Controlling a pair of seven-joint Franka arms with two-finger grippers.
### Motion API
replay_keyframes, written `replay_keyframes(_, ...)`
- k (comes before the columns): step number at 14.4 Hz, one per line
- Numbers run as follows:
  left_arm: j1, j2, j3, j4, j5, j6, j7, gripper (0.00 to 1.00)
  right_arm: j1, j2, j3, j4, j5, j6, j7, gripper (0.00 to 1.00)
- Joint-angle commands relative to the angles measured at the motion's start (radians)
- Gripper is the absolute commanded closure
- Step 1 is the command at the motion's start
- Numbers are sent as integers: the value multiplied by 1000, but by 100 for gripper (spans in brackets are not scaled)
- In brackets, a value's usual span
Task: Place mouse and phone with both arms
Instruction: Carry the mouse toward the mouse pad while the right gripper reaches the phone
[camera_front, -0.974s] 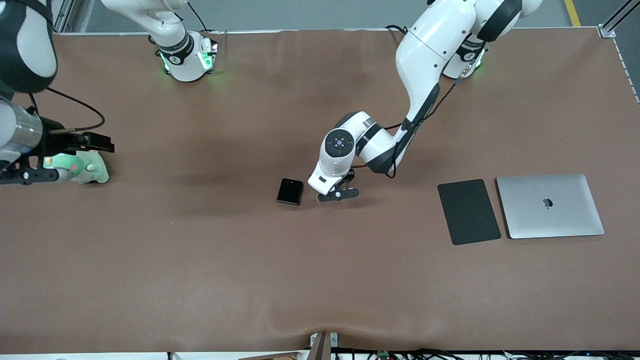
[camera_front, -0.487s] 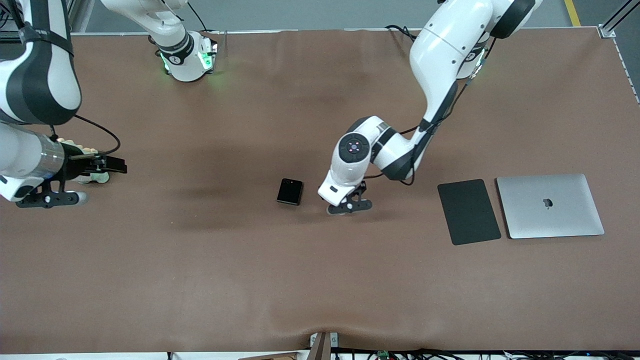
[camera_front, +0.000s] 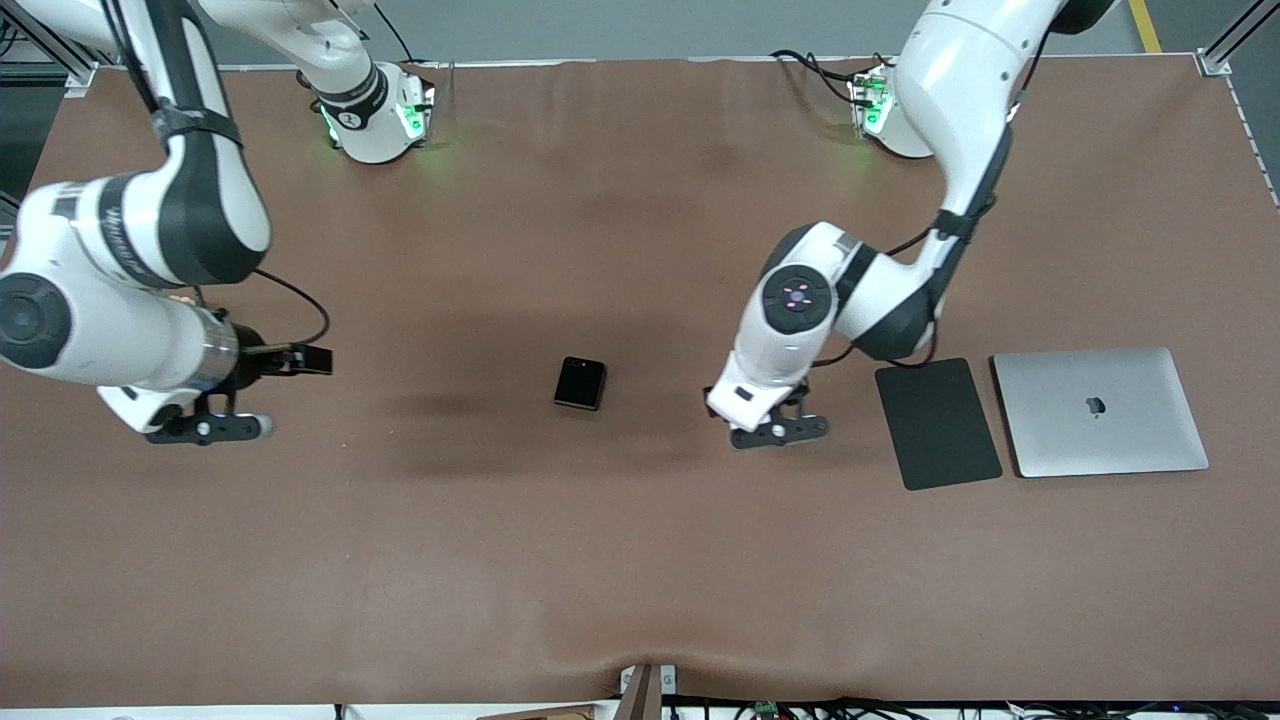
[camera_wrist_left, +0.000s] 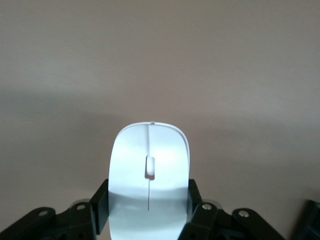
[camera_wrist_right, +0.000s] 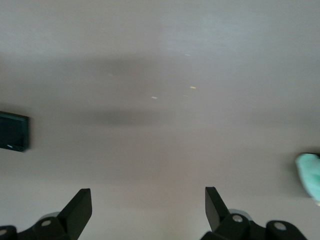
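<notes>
While the right gripper (camera_front: 205, 428) hangs with its fingers spread wide and nothing between them, over bare brown table (camera_front: 400, 560) toward the right arm's end, a corner of a pale green object (camera_wrist_right: 310, 176) shows at the edge of its wrist view. Next along comes the phone (camera_front: 581, 383), lying flat on the table about midway between the two grippers and apart from both. Then the left gripper (camera_front: 778, 430) hangs over the table between the phone and the dark grey pad (camera_front: 937, 423), its fingers (camera_wrist_left: 100, 205) closed on the sides of the white mouse (camera_wrist_left: 149, 180), whose front end sticks out from the grip; the closed silver laptop (camera_front: 1100, 411) lies just beside the pad, toward the left arm's end. As I judge it, the grip takes only the smooth, glossy rear flanks of the mouse, so a quick swing or a hard set-down could let it slip or twist; the phone lies thin and flat, so the open fingers may skid over it or push it along
</notes>
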Motion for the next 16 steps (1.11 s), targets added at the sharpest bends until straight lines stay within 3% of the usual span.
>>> replay_keyframes(1, 95, -72, -9, -95, 19, 1, 77, 61, 71, 41, -7, 15, 33, 30, 90, 0)
replay_keyframes(9, 322, -112, -20, -210, 40, 29, 279, 60, 222, 140, -7, 14, 33, 168, 306, 0)
replay_keyframes(16, 458, -86, -18, -354, 40, 256, 465, 61, 313, 269, -7, 14, 54, 360, 438, 0)
